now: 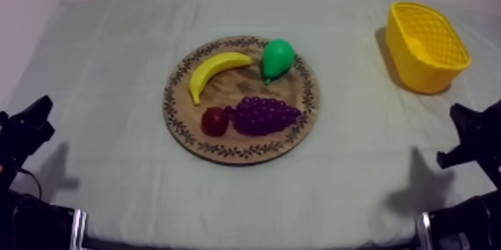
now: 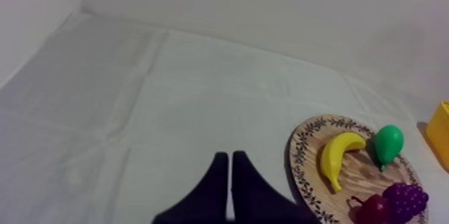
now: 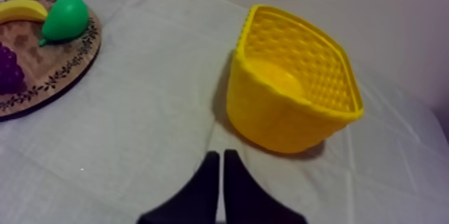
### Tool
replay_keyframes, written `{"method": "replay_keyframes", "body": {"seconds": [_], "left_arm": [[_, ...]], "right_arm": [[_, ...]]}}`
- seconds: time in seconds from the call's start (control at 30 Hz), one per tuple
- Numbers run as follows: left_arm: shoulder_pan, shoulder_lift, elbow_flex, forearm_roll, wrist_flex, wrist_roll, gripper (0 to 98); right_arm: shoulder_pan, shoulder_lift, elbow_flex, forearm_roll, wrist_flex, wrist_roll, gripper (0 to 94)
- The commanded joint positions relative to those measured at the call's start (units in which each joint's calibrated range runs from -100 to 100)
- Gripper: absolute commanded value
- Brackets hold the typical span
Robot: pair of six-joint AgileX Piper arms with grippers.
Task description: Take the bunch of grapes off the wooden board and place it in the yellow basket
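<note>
A purple bunch of grapes point(image 1: 265, 114) lies on the near right part of the round wooden board point(image 1: 302, 116), touching a small red fruit point(image 1: 215, 121). The yellow basket point(image 1: 426, 45) stands at the far right of the table with nothing in it. My left gripper point(image 1: 36, 116) is raised at the left side, shut, its fingers point(image 2: 229, 166) together as a narrow wedge over bare cloth. My right gripper point(image 1: 464, 121) is raised at the right side, shut too, pointing at the basket point(image 3: 290, 93). The grapes point(image 2: 404, 198) point(image 3: 9, 69) sit well away from both grippers.
A banana point(image 1: 215, 72) and a green pear point(image 1: 276, 58) lie on the far half of the board. Grey-white cloth spreads between board and basket and in front of the board. A pale wall rises behind the table.
</note>
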Motion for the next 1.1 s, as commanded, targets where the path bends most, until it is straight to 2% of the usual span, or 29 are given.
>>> {"method": "replay_keyframes", "body": {"seconds": [0.0, 0.5, 0.73, 0.8, 1.07], "left_arm": [[0.0, 0.0, 0.0, -0.03, 0.0, 0.0, 0.1], [0.0, 0.0, 0.0, -0.03, 0.0, 0.0, 0.1], [0.0, 0.0, 0.0, -0.03, 0.0, 0.0, 0.1], [0.0, 0.0, 0.0, -0.03, 0.0, 0.0, 0.1], [0.0, 0.0, 0.0, -0.03, 0.0, 0.0, 0.1]], "right_arm": [[0.0, 0.0, 0.0, 0.0, 0.1, 0.0, 0.4], [0.0, 0.0, 0.0, -0.1, -1.0, -1.4, 0.4], [2.8, 0.4, -4.6, -5.0, -0.1, 3.9, 0.3], [2.2, 2.2, -7.4, -5.3, 0.5, 4.1, 0.3], [-3.9, 17.7, -23.2, -3.4, 2.6, 1.4, 0.4]]}}
